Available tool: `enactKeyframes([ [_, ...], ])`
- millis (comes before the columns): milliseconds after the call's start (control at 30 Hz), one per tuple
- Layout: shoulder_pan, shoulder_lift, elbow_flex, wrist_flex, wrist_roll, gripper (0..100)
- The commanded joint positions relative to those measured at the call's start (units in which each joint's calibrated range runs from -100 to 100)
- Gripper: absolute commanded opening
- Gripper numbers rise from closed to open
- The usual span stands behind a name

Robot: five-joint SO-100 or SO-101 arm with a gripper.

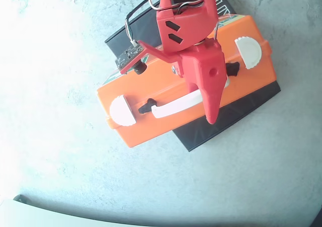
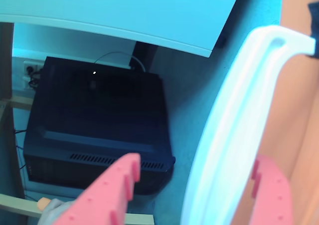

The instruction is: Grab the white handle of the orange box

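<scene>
My red plastic two-finger pincer [image 2: 199, 185] has its jaws apart, one on each side of the long white plastic handle [image 2: 234, 120] of the box. In the wrist view the serrated finger [image 2: 112, 190] on the left stands clear of the handle with open floor between them, while the finger on the right sits just beyond the handle's far edge, against the orange surface. I cannot tell whether either finger actually touches the handle.

From the overhead view I see the same pincer [image 1: 211, 98] pointing down across the right-hand part of the white handle [image 1: 173, 106], with its tapered tip [image 1: 213, 117] reaching past the handle toward the box's lower edge. The handle runs along the long side of the orange plastic box [image 1: 151, 126] and hangs from a black pivot [image 1: 147, 106] at its left end; the right end is hidden under the pincer.

The box lies tilted in that view, its left end lower than its right. Two white half-round latches show on it, one [image 1: 122, 111] near the left end and one [image 1: 249, 51] near the right end. Under the box lies a flat black rectangular board [image 1: 231, 119], which sticks out below and above it. All of this rests on a pale grey mottled floor [image 1: 65, 151].

In the wrist view a dark boxy cabinet with a vent slot [image 2: 94, 130] stands well apart on the left, under a pale tabletop edge [image 2: 124, 10].
</scene>
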Motion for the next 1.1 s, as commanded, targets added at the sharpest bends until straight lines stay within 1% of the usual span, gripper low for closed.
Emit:
enactKeyframes([
  [0,2.3,5.3,-8.7,9.9,-0.1,27],
  [133,3.0,9.8,-16.7,19.3,-0.3,27],
  [167,3.8,11.5,-16.5,25.7,-2.7,27],
  [233,5.1,13.2,-16.3,33.3,-6.4,24],
  [300,5.9,15.5,-16.3,38.6,-9.2,16],
  [367,6.2,16.9,-16.3,41.7,-11.1,5],
  [400,6.5,17.5,-16.7,42.6,-12.1,0],
  [500,6.2,18.5,-18.4,43.3,-13.8,4],
  [600,5.8,18.4,-19.7,43.4,-14.3,3],
  [667,4.3,18.4,-16.7,44.0,-14.3,2],
  [800,4.3,18.3,-2.3,47.1,-16.2,2],
  [867,4.5,18.3,5.9,47.2,-18.1,2],
  [967,4.3,18.0,15.4,46.1,-20.0,2],
  [1067,3.4,15.2,25.0,41.0,-20.1,2],
])
